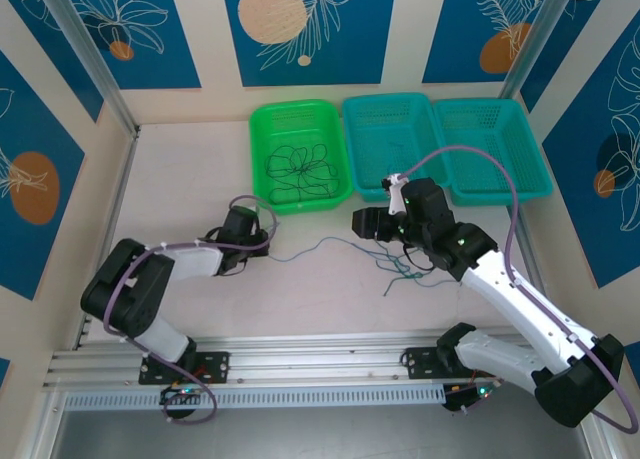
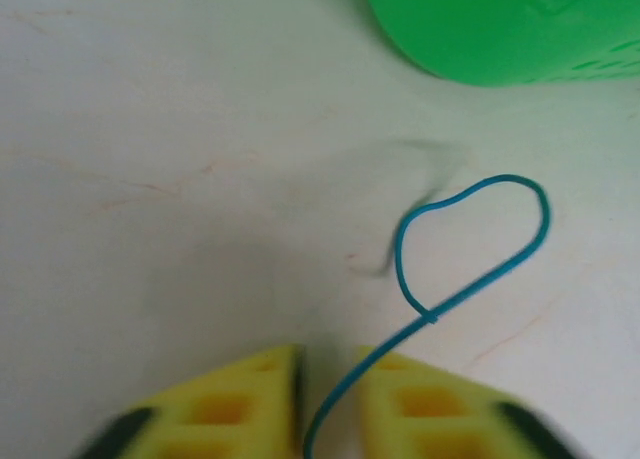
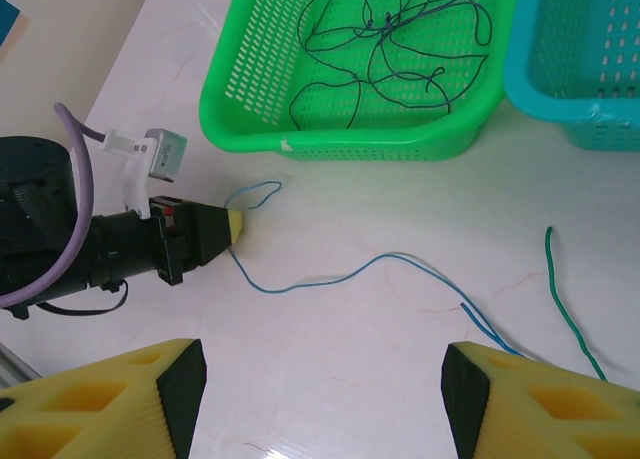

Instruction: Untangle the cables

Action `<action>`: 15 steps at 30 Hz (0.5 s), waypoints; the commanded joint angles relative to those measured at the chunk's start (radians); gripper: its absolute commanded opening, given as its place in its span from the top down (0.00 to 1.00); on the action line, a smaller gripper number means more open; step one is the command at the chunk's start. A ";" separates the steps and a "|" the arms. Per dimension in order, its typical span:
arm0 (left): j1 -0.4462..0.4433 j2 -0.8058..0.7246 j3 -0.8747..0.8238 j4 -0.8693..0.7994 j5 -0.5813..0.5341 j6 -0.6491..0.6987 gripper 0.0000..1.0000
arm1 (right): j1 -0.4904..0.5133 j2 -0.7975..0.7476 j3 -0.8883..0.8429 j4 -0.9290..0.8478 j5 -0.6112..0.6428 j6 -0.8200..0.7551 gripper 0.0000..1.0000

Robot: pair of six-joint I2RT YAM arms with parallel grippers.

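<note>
The left fingers (image 2: pixel 270 404) were still closing on one end of the blue cable (image 2: pixel 470 279), which ran from them toward the upper right of the left wrist view and curled into a small loop just short of the green basket (image 2: pixel 520 29). In the right wrist view it ran from those fingers at centre left across the table (image 3: pixel 330 379) to the lower right, its long axis lying left to right. There it passed out of sight beside one of the right fingers (image 3: pixel 520 399), which stood wide apart and held nothing. A green cable (image 3: pixel 562 299) lay just right of it. More dark cables (image 3: pixel 390 39) sat tangled in the basket at the top. The far end lay nearer the right arm, so the coming move was probably that arm's pinch there
</note>
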 commanded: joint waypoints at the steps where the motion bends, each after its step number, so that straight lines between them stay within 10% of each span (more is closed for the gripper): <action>1: 0.011 -0.048 -0.008 0.056 0.077 -0.018 1.00 | 0.012 0.008 0.021 0.009 0.006 0.007 0.34; 8: -0.015 -0.452 0.056 -0.113 0.229 -0.093 1.00 | 0.093 0.019 -0.019 0.095 0.052 -0.145 0.33; 15: -0.088 -0.490 0.350 -0.210 0.329 -0.098 1.00 | 0.123 0.002 -0.218 0.528 -0.069 -0.417 0.14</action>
